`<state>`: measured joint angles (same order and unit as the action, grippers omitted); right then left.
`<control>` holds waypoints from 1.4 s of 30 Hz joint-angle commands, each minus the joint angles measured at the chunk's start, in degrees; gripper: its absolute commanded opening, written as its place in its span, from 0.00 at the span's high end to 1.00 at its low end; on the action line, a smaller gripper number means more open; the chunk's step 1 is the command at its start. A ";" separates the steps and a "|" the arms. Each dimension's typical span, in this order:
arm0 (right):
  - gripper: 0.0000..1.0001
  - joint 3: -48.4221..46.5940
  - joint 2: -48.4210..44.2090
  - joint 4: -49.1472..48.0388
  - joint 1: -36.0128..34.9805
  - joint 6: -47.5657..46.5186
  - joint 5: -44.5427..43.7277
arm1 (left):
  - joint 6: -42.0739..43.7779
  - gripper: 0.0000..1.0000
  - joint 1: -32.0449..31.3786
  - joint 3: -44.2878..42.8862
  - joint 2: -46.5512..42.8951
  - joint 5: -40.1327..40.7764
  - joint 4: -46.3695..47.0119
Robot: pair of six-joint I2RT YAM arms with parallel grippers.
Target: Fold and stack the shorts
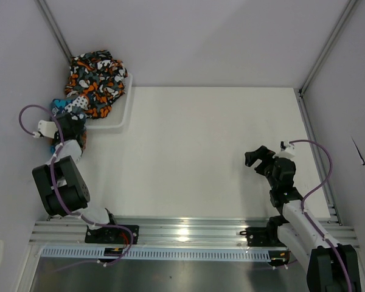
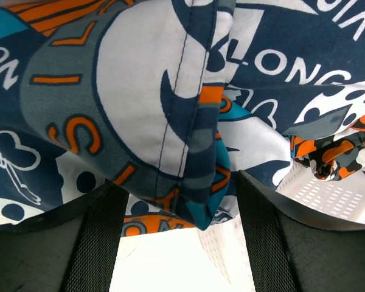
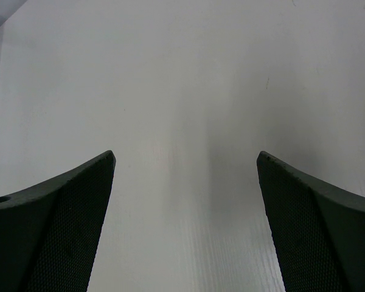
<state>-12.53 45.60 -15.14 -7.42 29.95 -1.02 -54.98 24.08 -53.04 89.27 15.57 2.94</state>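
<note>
Shorts, two pairs, both at the far-left corner of the table [image 1: 201, 152]. Overhead view: camouflage pair [image 1: 96, 78], blotched orange, black, white and grey, heaped on the single white mesh basket [image 1: 128, 100]; patchwork pair [image 1: 62, 107] visible as teal, dotted white and orange patches around the left gripper. Left wrist view alone shows that pair's white lettering, orange bands and stitched hem, hanging between the parted fingers [image 2: 100, 237] of the left gripper [image 2: 181, 182], not visibly pinched. Right gripper [image 3: 185, 156], well apart from both pairs, spread wide with only table surface between its fingers.
</note>
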 commanded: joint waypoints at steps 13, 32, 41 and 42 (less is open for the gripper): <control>0.00 -1.61 2.21 -2.71 -0.14 -0.69 1.88 | 3.29 1.00 1.33 4.51 -8.58 3.68 2.93; 0.01 -4.78 7.66 -0.86 -0.14 -0.34 3.48 | 33.00 1.00 -25.36 1.80 -32.58 15.45 12.44; 0.00 -4.87 7.04 -0.86 -0.14 -0.07 4.09 | 34.42 1.00 -38.03 -3.30 -39.79 8.25 9.36; 0.01 -4.87 6.95 -0.95 -0.14 -0.07 4.27 | 33.28 1.00 -39.01 -3.82 -39.71 6.77 9.36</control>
<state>-14.92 53.15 -15.11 -7.42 29.98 2.48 -22.87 -11.40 -53.93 50.26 26.11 11.31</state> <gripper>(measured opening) 0.993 0.003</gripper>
